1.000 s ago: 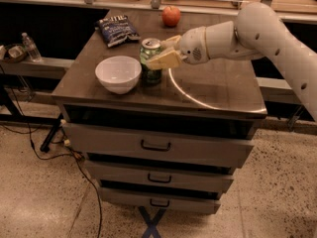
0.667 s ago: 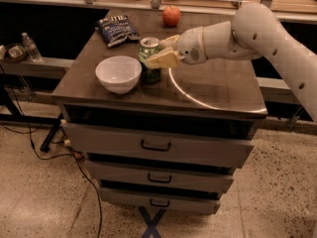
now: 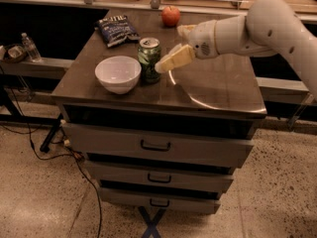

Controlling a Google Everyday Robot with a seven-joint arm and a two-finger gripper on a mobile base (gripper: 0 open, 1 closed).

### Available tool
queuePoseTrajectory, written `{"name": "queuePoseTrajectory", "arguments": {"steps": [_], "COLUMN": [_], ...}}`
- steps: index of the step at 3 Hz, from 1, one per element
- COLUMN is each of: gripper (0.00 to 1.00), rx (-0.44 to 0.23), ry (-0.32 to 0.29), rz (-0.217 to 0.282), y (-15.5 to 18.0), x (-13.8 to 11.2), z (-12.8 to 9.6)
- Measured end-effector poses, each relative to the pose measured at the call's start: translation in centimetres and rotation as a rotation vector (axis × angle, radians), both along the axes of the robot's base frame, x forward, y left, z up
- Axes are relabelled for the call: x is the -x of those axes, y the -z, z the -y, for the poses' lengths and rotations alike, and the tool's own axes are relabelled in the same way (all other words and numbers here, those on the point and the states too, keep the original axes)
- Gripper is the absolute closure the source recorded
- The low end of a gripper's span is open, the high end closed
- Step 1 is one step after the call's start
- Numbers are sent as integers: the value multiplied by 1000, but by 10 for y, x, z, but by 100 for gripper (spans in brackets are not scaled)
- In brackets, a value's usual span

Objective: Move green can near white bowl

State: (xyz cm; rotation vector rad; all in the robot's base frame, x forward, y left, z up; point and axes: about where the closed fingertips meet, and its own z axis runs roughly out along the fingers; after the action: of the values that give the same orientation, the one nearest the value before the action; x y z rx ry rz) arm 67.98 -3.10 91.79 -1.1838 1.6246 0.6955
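The green can (image 3: 148, 58) stands upright on the dark table top (image 3: 218, 88), just right of the white bowl (image 3: 118, 74) and almost touching its rim. My gripper (image 3: 169, 49) is just right of the can, at the end of the white arm that reaches in from the right. Its fingers are spread open. The near pale finger (image 3: 174, 59) points down-left, with its tip right beside the can's side. The far finger (image 3: 185, 30) sits behind, away from the can. Nothing is held.
A red apple (image 3: 171, 16) and a dark chip bag (image 3: 117, 29) lie at the back of the table. The table is a drawer cabinet (image 3: 155, 145). A water bottle (image 3: 30, 47) stands on a low shelf at left. Cables trail on the floor at left.
The gripper has let go of the can and drawn back a little to the right and up. The can stays standing beside the bowl.
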Motion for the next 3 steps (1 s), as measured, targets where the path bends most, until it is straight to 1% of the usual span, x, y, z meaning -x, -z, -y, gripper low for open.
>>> {"name": "queuePoseTrajectory", "arguments": {"steps": [1, 2, 3], "gripper": [0, 0, 0], "rx": [18, 51, 37], "ry": [116, 255, 397], "rz": [82, 219, 403], "y": [-34, -94, -174], "x": [-13, -23, -31], "z": [46, 109, 159]}}
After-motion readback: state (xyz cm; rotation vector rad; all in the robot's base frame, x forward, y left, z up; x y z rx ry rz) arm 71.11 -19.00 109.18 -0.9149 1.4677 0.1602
